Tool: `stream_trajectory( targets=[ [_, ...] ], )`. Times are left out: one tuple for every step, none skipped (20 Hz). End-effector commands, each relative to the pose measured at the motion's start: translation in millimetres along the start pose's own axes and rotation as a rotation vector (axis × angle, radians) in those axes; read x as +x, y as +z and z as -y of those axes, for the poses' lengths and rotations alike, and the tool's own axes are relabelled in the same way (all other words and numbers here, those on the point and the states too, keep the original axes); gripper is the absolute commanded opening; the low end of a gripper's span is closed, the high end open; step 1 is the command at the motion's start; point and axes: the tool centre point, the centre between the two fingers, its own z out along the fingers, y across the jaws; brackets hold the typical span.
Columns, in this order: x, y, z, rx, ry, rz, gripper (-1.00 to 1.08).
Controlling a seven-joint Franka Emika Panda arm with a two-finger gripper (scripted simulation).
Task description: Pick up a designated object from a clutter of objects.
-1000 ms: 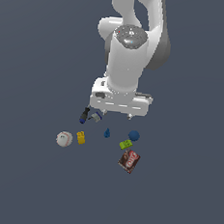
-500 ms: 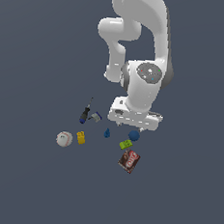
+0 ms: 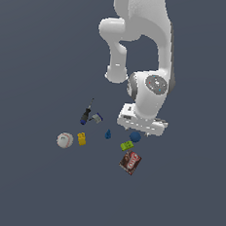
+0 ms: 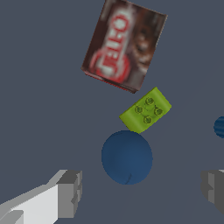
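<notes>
Fingers (image 4: 70,192) of the gripper (image 4: 140,192) are spread wide, nothing clamped, so the dark blue ball (image 4: 127,157) can be straddled; it sits just beside the green brick (image 4: 146,110), red packet (image 4: 124,46) beyond, so crowding is judged likely.

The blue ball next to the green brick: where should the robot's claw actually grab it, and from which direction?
Probably straight from above, closing across the widest middle of the blue ball. It is smooth and round, so a grip off its middle would likely slip. The open gripper has one finger on each side. The green brick sits very close, so the fingers should avoid that side.
</notes>
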Motion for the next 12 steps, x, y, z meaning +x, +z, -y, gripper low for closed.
stream_trajectory(
  targets=[
    [-2.1, 4.4, 3.0, 0.002, 0.007, -0.002, 1.0],
    [-2.5, 5.1, 3.5, 0.003, 0.008, -0.002, 1.0],
    [-2.7, 5.3, 3.8, 0.003, 0.008, -0.002, 1.0],
    [-2.3, 4.3, 3.0, 0.002, 0.005, -0.001, 1.0],
    [-2.3, 4.6, 3.0, 0.002, 0.005, -0.001, 1.0],
    [-2.4, 5.5, 3.0, 0.002, 0.005, -0.001, 1.0],
    [-2.4, 7.1, 3.0, 0.002, 0.005, -0.001, 1.0],
    [-2.5, 9.2, 3.1, 0.002, 0.005, -0.001, 1.0],
    [-2.6, 11.8, 2.9, 0.002, 0.006, -0.001, 1.0],
    [-2.7, 15.2, 3.0, 0.002, 0.006, -0.001, 1.0],
    [-2.9, 19.1, 3.1, 0.002, 0.006, -0.001, 1.0],
    [-3.1, 23.5, 3.0, 0.002, 0.006, -0.001, 1.0]
  ],
)
